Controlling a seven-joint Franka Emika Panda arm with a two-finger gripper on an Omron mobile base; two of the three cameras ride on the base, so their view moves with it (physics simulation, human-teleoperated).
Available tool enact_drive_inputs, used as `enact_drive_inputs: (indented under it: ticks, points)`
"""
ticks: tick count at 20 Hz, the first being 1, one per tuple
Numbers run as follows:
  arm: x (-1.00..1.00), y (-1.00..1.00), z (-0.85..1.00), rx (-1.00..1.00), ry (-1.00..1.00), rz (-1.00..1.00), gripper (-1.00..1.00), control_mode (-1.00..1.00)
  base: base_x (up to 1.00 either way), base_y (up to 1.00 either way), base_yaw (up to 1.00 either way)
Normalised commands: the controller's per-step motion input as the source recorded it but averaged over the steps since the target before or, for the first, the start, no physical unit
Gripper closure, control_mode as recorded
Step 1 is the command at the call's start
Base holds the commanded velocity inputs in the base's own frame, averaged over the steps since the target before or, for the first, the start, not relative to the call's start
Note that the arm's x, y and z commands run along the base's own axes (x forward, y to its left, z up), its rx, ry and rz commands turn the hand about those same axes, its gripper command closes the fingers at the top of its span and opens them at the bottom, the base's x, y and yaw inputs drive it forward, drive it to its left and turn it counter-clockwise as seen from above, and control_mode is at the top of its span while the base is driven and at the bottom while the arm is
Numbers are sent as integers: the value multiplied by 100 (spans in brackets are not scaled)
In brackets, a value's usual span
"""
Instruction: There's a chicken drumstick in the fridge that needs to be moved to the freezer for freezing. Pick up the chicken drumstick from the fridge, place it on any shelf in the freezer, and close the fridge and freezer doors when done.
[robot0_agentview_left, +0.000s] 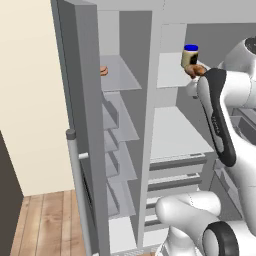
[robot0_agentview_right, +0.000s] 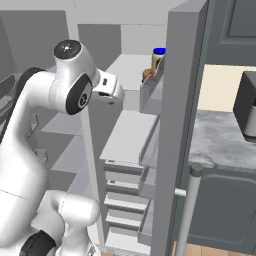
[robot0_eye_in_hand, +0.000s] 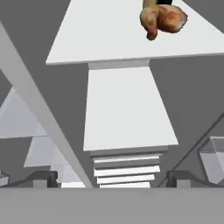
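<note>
Your chicken drumstick sits top right in the hand view, far above the wide-spread fingertips.

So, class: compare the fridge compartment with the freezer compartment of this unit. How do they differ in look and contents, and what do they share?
The fridge is wider, with broad white shelves; the freezer is narrower, with a column of small thin shelves. The fridge has stacked drawers low down; the freezer has none. On its top shelf the fridge holds the chicken drumstick and a blue-lidded jar; the freezer holds neither. Both stand open, in one grey unit.

Lumpy matt chicken drumstick, smooth shelf
</note>
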Motion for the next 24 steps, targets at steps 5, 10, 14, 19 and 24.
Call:
enact_drive_inputs:
  ticks: [5, 10, 14, 19, 24]
  points:
    - [30, -29, 40, 0, -18, -8, -100, -100, 0, 0, 0]
    - [53, -38, 29, 0, -1, -7, -100, -100, 0, 0, 0]
    - [52, -26, 16, 0, 7, -1, -100, -100, 0, 0, 0]
    - [63, -8, -2, 0, 0, 0, -100, -100, 0, 0, 0]
    - [70, -12, -25, 0, 0, 1, -100, -100, 0, 0, 0]
